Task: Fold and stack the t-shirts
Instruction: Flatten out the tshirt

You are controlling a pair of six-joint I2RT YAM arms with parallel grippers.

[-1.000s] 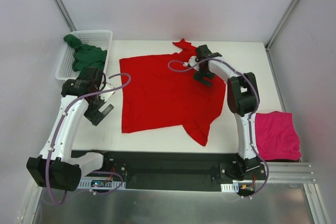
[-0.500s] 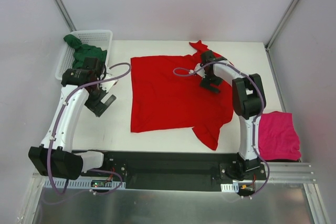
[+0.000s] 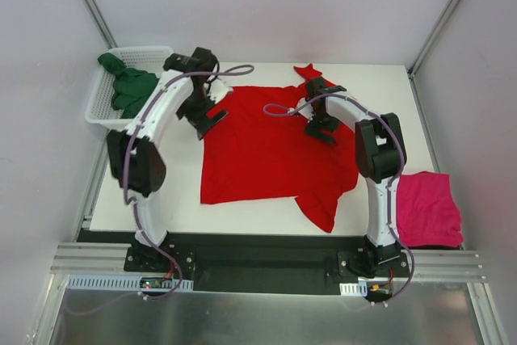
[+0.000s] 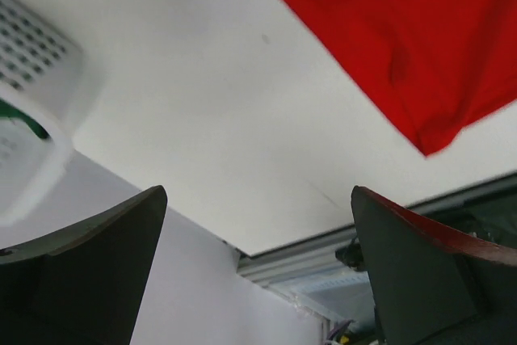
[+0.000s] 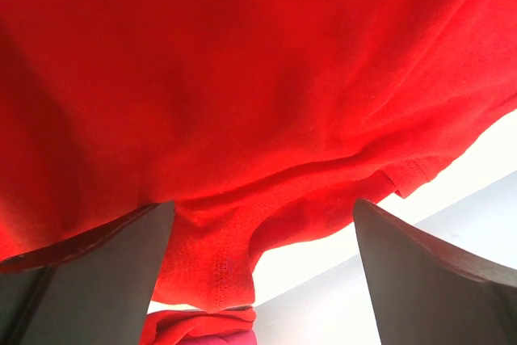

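Red cloth, item one: red tee, spread mostly flat across the middle of the white table. One sleeve trails toward the near edge at the right, and a bunched bit pokes out at the far edge.

Item two: green tee, crumpled in the white mesh basket at the far left, with one part draped over its far corner.

Item three: pink tee, a folded rectangle at the near right, well apart from the red one.

In the way: my left arm arches over the strip between the basket and the red tee. My right arm reaches across the red tee's right side.

My left pincer: jaws spread wide, holding nothing, at the red tee's far left corner. Its wrist view shows bare table, a red corner and the basket's rim.

My right pincer: jaws spread wide, nothing clamped, low over the red tee near its far right. Red cloth fills its wrist view. Whether the fingers touch the cloth, I cannot tell.
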